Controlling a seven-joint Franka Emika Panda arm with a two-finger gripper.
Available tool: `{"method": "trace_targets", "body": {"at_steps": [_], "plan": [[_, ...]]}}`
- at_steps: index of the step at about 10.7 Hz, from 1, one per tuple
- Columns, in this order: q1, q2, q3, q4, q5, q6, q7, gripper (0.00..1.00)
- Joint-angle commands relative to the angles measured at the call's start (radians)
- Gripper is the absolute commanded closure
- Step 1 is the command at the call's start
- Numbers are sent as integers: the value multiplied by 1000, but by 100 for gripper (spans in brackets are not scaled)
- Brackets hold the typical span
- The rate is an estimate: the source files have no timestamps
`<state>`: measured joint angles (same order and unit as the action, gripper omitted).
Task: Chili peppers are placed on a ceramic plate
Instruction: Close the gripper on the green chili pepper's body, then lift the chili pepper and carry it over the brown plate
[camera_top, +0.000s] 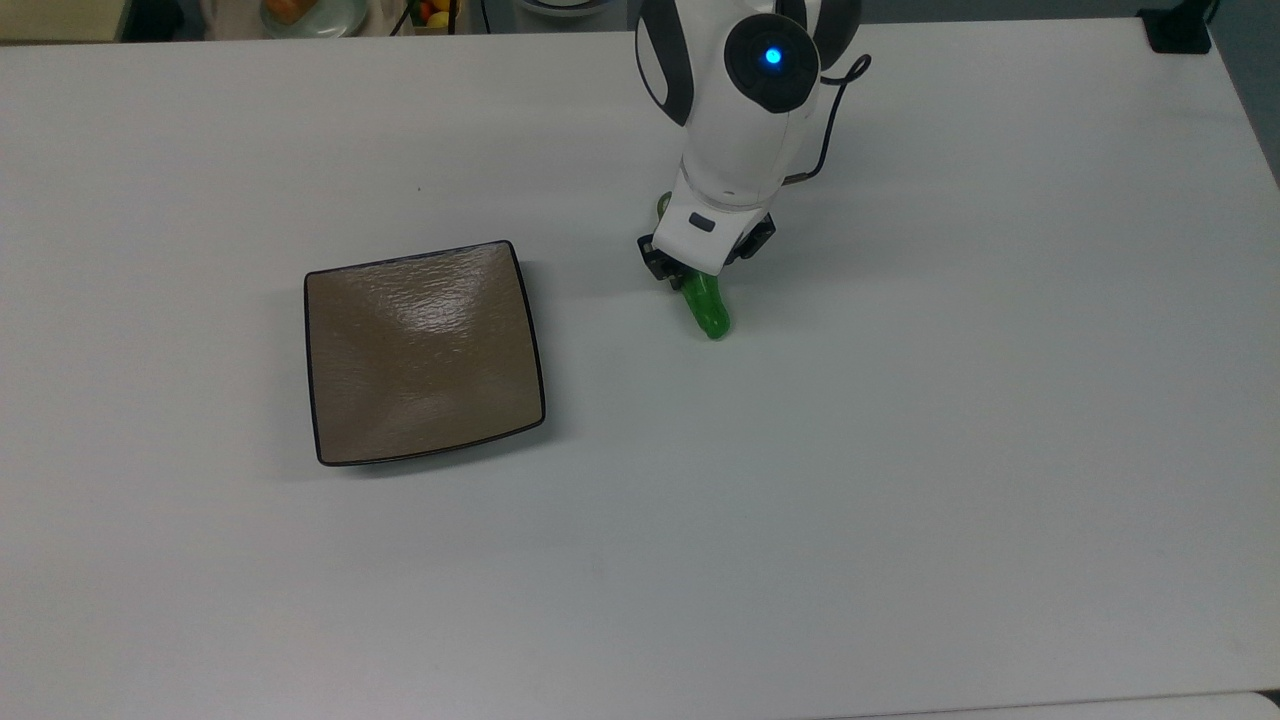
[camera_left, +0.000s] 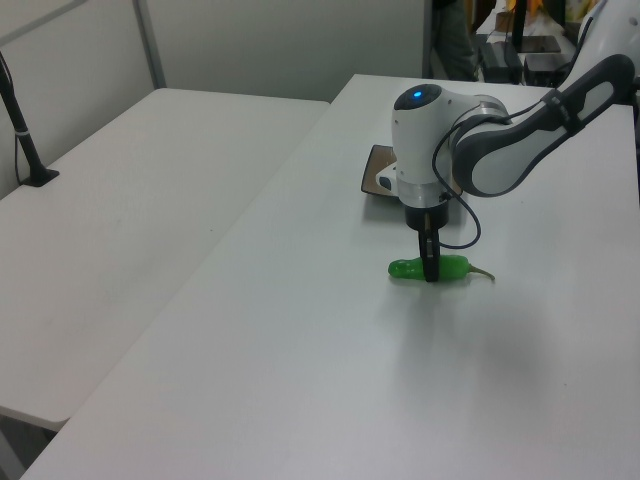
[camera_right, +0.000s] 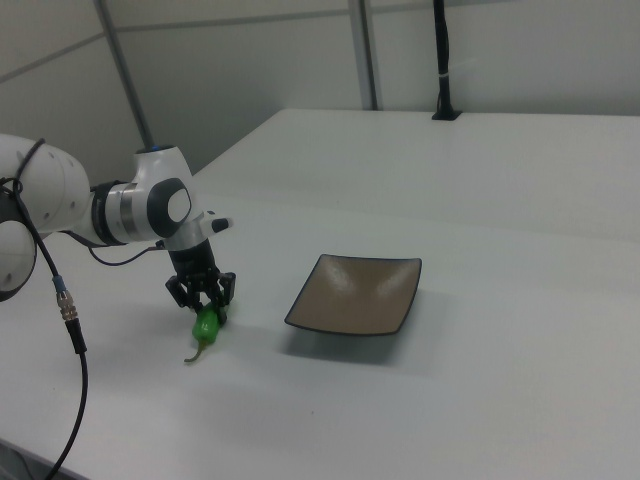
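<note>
Top view: my jaws (camera_top: 703, 272) grasp the glossy bright green wrinkled chili pepper (camera_top: 706, 307), lying on the white bench (camera_top: 900, 450). Grasping step, I judge; next, lift and carry toward nine o'clock, over the square taupe-brown ceramic plate (camera_top: 423, 352).

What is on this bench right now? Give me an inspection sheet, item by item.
Surface: white table, flat and matte.
Job's things: green chili pepper lying on the table, apart from the ceramic plate, which holds nothing; the plate sits toward the top view's left of the pepper.
Clutter: nothing seen on the table.
Grippers: gripper down at the pepper, fingers closed on its middle.
Cables: black cable looping off the wrist; another black cable hanging beside the arm in the right view.
Surroundings: second white table alongside; black post at the far edge.
</note>
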<state>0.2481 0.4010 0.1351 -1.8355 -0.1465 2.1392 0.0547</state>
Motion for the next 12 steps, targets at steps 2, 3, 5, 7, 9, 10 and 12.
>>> {"method": "trace_targets", "body": {"at_steps": [2, 3, 5, 7, 9, 10, 12], "plan": [[4, -98, -5, -5, -2, -56, -26, 84], [2, -129, -5, -2, 2, -82, -26, 84], [-1, -186, -9, 39, 75, -168, -42, 83], [-33, -247, -9, 65, 133, -261, -93, 83], [-82, -307, -9, 65, 165, -327, -172, 83], [-111, -323, -9, 67, 165, -350, -224, 83], [-186, -309, -9, 84, 166, -360, -312, 83]]}}
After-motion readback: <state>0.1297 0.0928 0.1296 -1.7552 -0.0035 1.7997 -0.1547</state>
